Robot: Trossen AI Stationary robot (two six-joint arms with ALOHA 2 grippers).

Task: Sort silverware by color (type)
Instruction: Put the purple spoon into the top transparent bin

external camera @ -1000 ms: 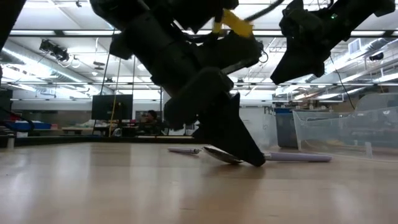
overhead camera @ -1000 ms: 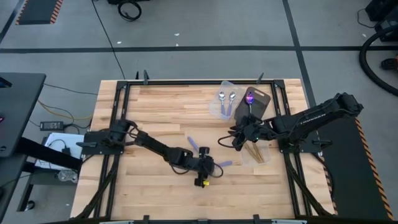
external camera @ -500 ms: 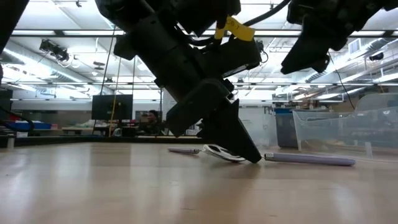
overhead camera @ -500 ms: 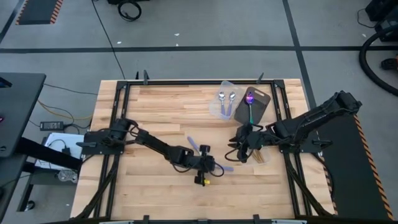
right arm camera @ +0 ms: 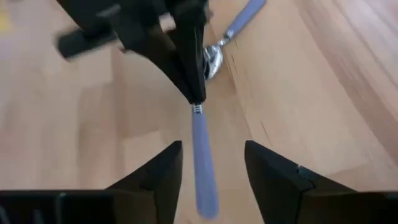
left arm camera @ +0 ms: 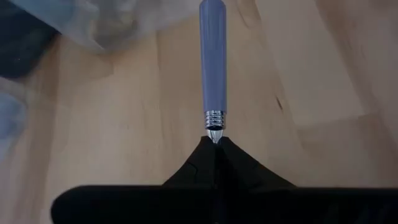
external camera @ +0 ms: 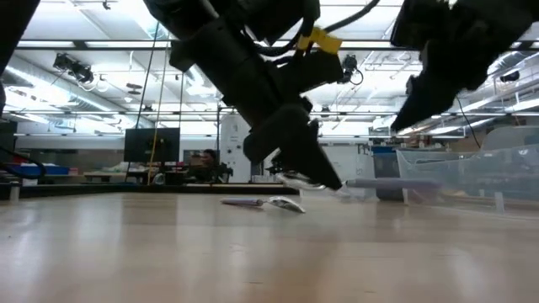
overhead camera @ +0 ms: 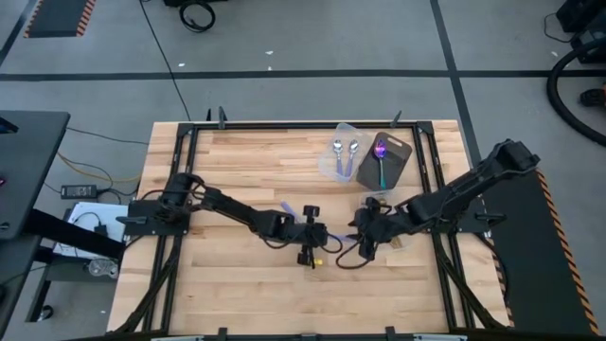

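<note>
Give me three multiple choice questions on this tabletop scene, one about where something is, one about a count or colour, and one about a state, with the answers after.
1. Where is the loose lavender-handled spoon?
A. lying on the table
B. in the dark tray
C. in the right pincer

2. How many silver spoons lie in the clear container at the table's far side?
A. none
B. two
C. five

3. How is the left pincer?
A. wide open over bare wood
B. shut on the held spoon
C. out of sight

Answers:
1 A, the low view shows it flat on the wood behind the arm.
2 B, the high view shows two bowls side by side.
3 B, the left wrist view shows the fingers closed at the spoon's neck, its handle pointing toward the open right pincer.
</note>
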